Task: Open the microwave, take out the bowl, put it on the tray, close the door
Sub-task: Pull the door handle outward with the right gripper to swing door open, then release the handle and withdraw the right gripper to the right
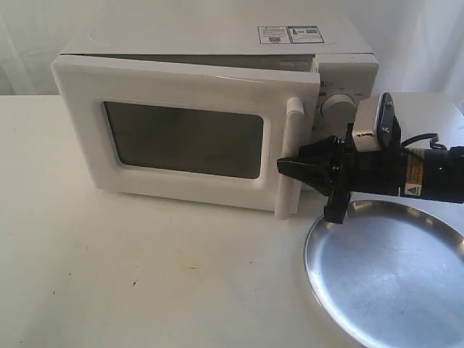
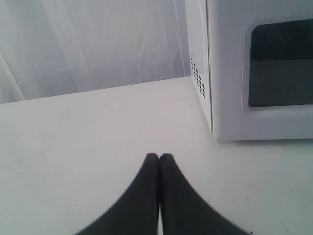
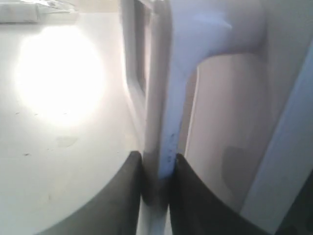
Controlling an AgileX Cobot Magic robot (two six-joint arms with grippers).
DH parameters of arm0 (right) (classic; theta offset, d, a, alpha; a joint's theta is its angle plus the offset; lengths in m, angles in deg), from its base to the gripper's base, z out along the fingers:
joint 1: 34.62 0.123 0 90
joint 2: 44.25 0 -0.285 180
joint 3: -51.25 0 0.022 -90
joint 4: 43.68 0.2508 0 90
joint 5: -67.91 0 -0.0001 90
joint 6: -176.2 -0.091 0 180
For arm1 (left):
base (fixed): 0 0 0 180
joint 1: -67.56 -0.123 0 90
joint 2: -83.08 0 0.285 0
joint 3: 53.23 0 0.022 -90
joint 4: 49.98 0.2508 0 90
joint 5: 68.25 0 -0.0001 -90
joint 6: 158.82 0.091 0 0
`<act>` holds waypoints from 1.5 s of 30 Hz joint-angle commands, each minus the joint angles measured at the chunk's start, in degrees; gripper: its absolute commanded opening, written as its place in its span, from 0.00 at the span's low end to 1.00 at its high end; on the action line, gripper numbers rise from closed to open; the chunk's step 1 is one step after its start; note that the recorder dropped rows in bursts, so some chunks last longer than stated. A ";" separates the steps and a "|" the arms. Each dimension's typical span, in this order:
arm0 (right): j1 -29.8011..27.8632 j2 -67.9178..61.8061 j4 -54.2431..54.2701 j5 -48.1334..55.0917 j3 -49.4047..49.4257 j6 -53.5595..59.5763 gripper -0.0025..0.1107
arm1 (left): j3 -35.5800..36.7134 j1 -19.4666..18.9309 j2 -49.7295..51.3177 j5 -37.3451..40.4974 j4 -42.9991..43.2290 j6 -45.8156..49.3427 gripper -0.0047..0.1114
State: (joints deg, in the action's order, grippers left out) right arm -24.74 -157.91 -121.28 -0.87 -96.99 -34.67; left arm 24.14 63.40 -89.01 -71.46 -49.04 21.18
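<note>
The white microwave stands at the back of the table. Its door, with a dark window, is pulled slightly ajar on the handle side. My right gripper is shut on the door's vertical white bar handle; in the right wrist view the handle runs between the two black fingers. The silver tray lies at the front right, under my right arm. My left gripper is shut on nothing, well in front and to the left of the microwave. The bowl is hidden.
Two round knobs sit on the panel to the right of the door. A white curtain hangs behind the table. Stickers mark the microwave's top.
</note>
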 commanded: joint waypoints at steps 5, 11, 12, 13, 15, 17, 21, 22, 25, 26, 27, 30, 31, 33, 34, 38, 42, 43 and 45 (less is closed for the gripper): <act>-2.39 5.94 -3.41 -1.19 4.84 0.65 0.02 | -0.16 0.28 -0.12 -0.22 -0.44 0.00 0.04; -2.51 17.84 -6.82 -1.19 13.48 -3.46 0.02 | -0.16 0.28 -0.12 -0.22 -0.44 0.00 0.04; -2.51 20.82 -8.78 -1.19 15.07 -5.74 0.02 | -0.16 0.28 -0.12 -0.22 -0.44 0.00 0.04; -2.51 22.35 -10.03 -1.19 15.88 -6.17 0.02 | -0.16 0.28 -0.12 -0.22 -0.44 0.00 0.04; -2.51 26.61 -12.32 -1.19 18.48 -8.57 0.02 | -0.16 0.28 -0.12 -0.22 -0.44 0.00 0.04; -2.29 29.10 -14.32 -1.19 19.67 -11.09 0.02 | -0.16 0.28 -0.12 -0.22 -0.44 0.00 0.04; -2.29 30.46 -14.43 -1.19 21.48 -15.38 0.02 | -0.16 0.28 -0.12 -0.22 -0.44 0.00 0.04; -2.29 30.46 -13.13 -1.19 21.59 -16.20 0.02 | -0.16 0.28 -0.12 -0.22 -0.44 0.00 0.04; 0.39 30.46 -8.42 -1.19 21.59 -17.55 0.02 | -0.16 0.28 -0.12 -0.22 -0.44 0.00 0.04; 1.56 30.46 -7.12 0.05 21.59 -17.67 0.02 | -0.16 0.28 -0.12 -0.22 -0.44 0.00 0.04; 3.07 30.46 -6.17 2.88 21.59 -17.67 0.02 | -0.16 0.28 -0.12 -0.22 -0.44 0.00 0.04; 8.20 30.46 -2.04 11.16 21.59 -16.11 0.02 | -0.16 0.28 -0.12 -0.22 -0.44 0.00 0.04; 9.88 30.46 0.34 13.11 21.59 -14.77 0.02 | -0.16 0.28 -0.12 -0.22 -0.44 0.00 0.04; 12.71 30.46 6.08 15.59 21.59 -11.28 0.02 | -0.16 0.28 -0.12 -0.22 -0.44 0.00 0.04; 15.13 30.46 11.92 16.83 21.39 -6.80 0.02 | -0.16 0.28 -0.12 -0.22 -0.44 0.00 0.04; 18.52 30.46 21.30 19.91 20.48 -0.64 0.02 | -0.16 0.28 -0.12 -0.22 -0.44 0.00 0.04; 21.37 30.06 24.24 23.67 19.89 1.78 0.02 | -0.16 0.28 -0.12 -0.22 -0.44 0.00 0.04; 23.33 29.10 24.24 22.38 19.33 2.07 0.02 | -0.16 0.28 -0.12 -0.22 -0.44 0.00 0.04; 26.33 27.11 24.24 24.46 17.47 3.57 0.02 | -0.16 0.28 -0.12 -0.22 -0.44 0.00 0.04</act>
State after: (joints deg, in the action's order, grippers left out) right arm -0.73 -129.30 -97.74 22.26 -77.94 -32.81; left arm 24.14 63.40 -89.01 -71.46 -49.04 21.18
